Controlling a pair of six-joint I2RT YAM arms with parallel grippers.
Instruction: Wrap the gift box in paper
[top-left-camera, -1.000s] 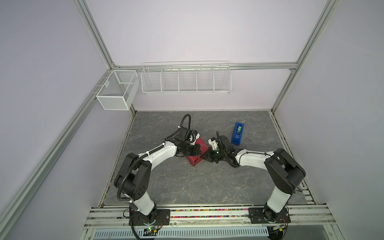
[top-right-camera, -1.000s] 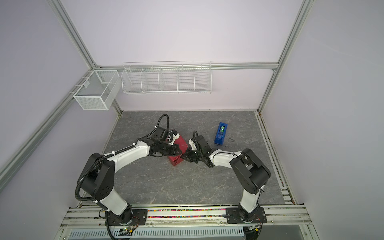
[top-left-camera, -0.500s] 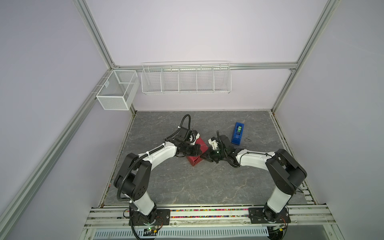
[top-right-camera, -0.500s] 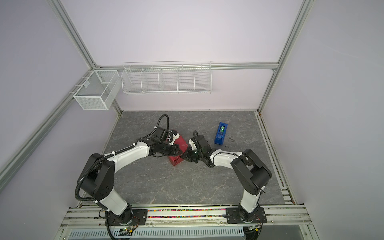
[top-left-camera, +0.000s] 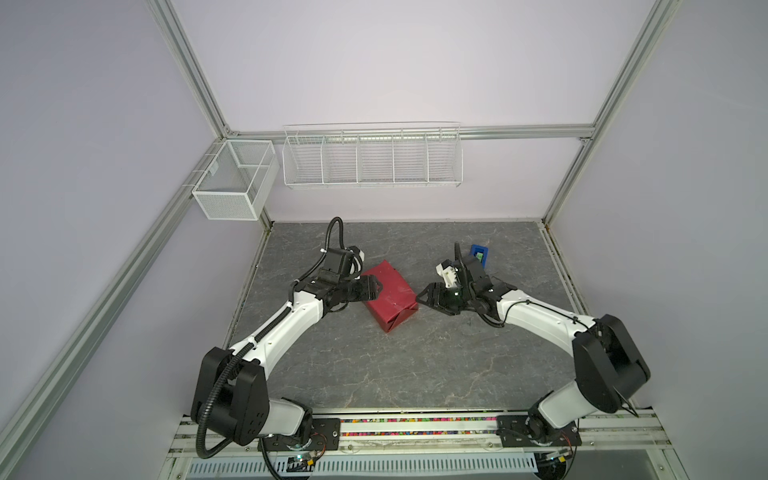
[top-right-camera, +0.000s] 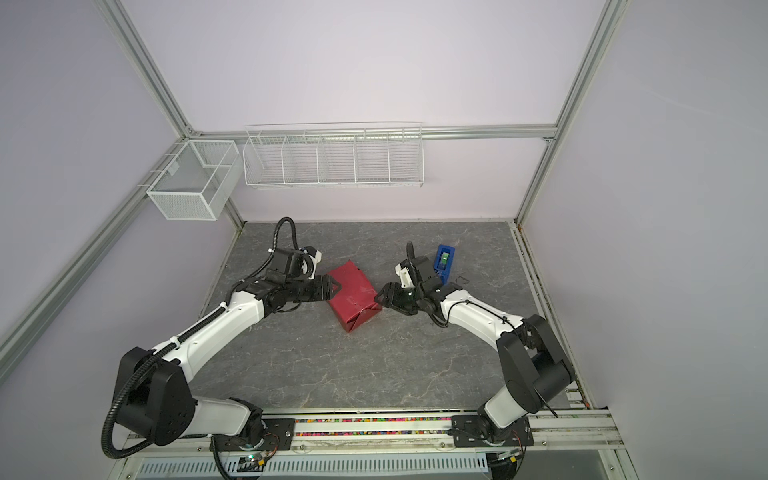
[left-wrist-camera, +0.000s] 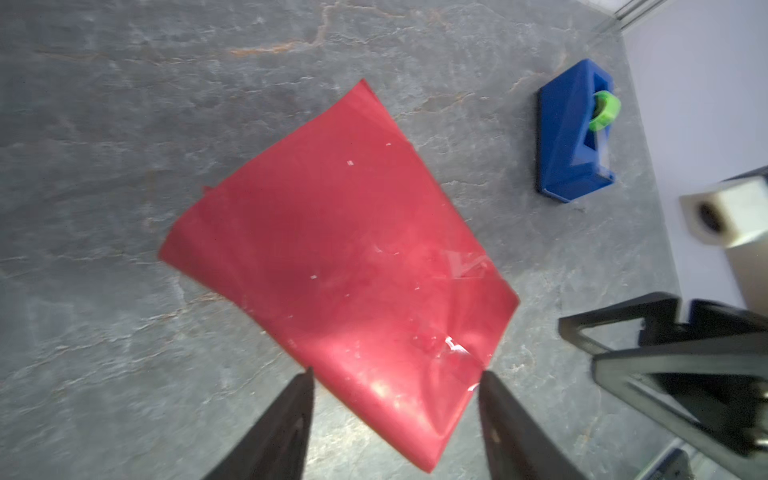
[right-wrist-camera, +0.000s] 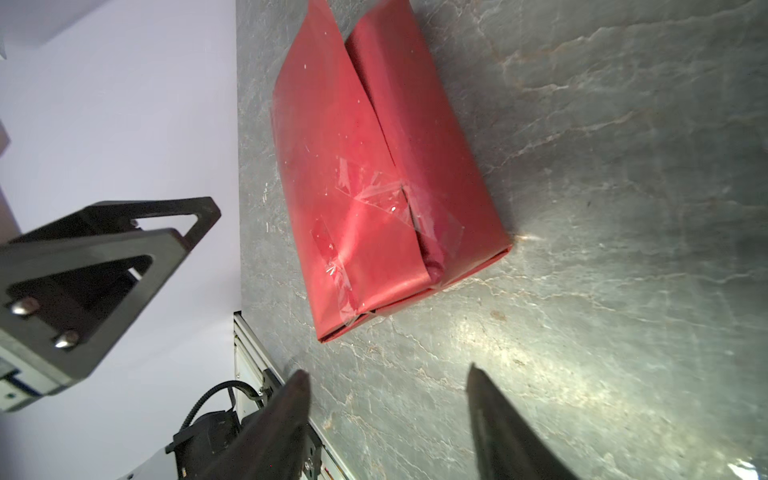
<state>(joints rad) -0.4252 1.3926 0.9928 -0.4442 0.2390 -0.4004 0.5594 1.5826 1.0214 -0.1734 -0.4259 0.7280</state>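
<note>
The red paper (top-left-camera: 388, 297) (top-right-camera: 353, 293) is folded round the gift box as a parcel lying on the grey table; the box itself is hidden inside. Clear tape (right-wrist-camera: 386, 199) holds the folded end flaps. My left gripper (top-left-camera: 375, 287) (top-right-camera: 336, 286) is open at the parcel's left side, and in the left wrist view the left gripper (left-wrist-camera: 397, 372) has one corner of the paper (left-wrist-camera: 340, 249) between its spread fingers, untouched. My right gripper (top-left-camera: 420, 297) (top-right-camera: 379, 297) (right-wrist-camera: 387, 370) is open just off the taped end, a short gap from the paper (right-wrist-camera: 374, 166).
A blue tape dispenser (top-left-camera: 480, 253) (top-right-camera: 444, 259) (left-wrist-camera: 573, 137) with a green roll stands behind the right wrist. A white wire rack (top-left-camera: 372, 158) hangs on the back wall and a mesh basket (top-left-camera: 232, 178) on the left wall. The table's left edge rail (right-wrist-camera: 249, 357) runs well away from the parcel.
Both grippers were shut against the parcel's two sides; now both stand open and have backed slightly off it. The parcel lies where it was.
</note>
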